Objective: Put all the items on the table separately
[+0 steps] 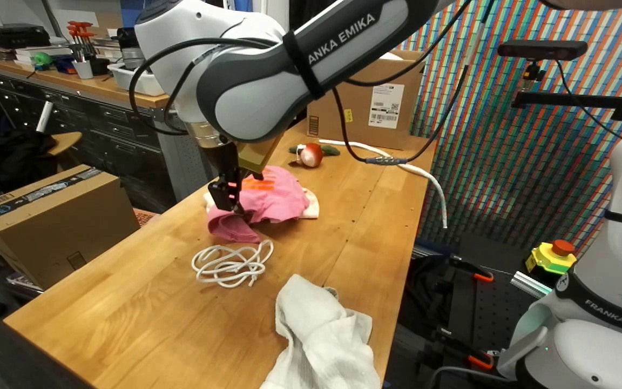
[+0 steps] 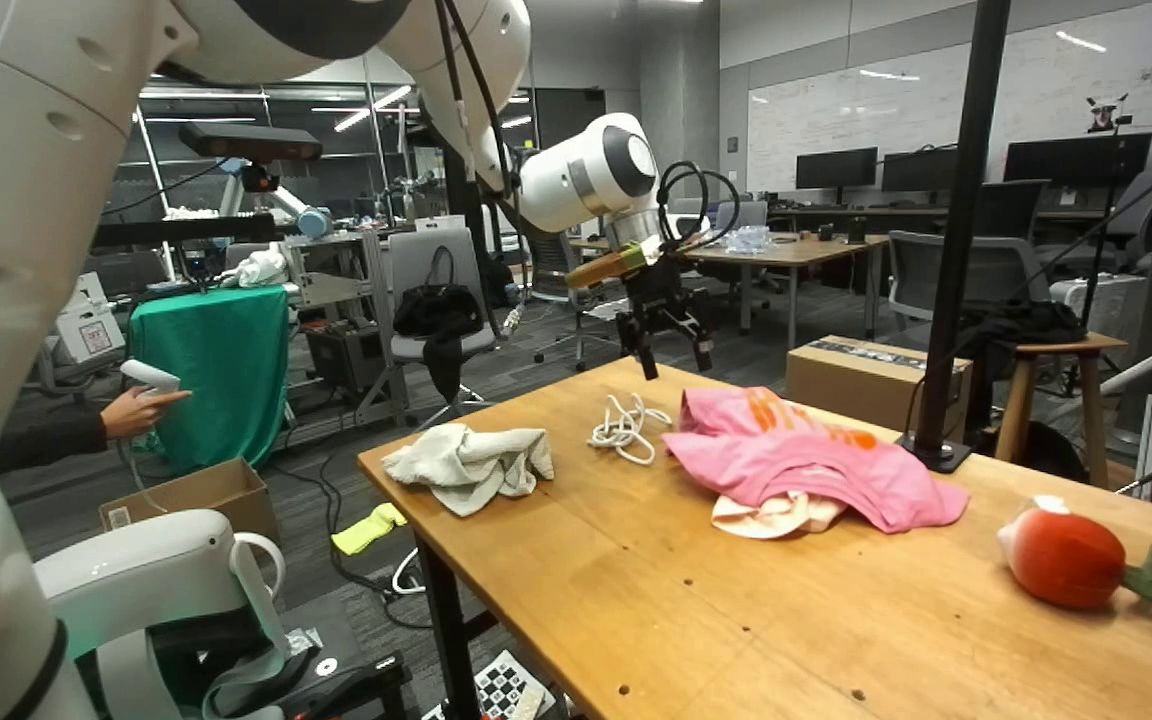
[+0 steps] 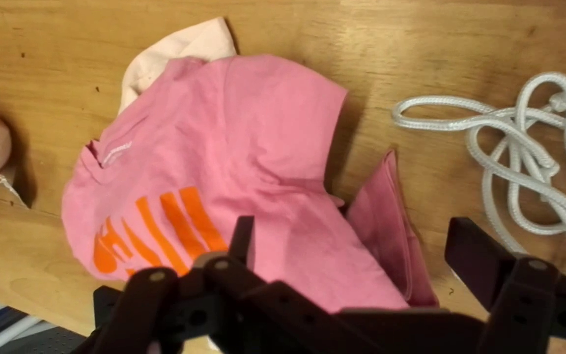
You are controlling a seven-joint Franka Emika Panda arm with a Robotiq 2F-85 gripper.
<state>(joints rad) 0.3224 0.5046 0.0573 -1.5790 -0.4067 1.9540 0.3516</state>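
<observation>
Wrist view: pink cloth (image 3: 248, 167) slants lower right, collar (image 3: 95, 156) left.

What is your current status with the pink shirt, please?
End effector open, holding nothing. Pink shirt below it, partly covering cream fabric. White rope beside the shirt, might snag.

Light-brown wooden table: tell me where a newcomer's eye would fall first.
Probably on the crumpled pink cloth shirt with orange print, spread on the light-brown wooden table. The black two-fingered gripper stands out next, hanging open above that shirt. After it, likely the bulb-shaped red-and-white toy with green leaves, lying between the shirt and the large brown cardboard box.
</observation>
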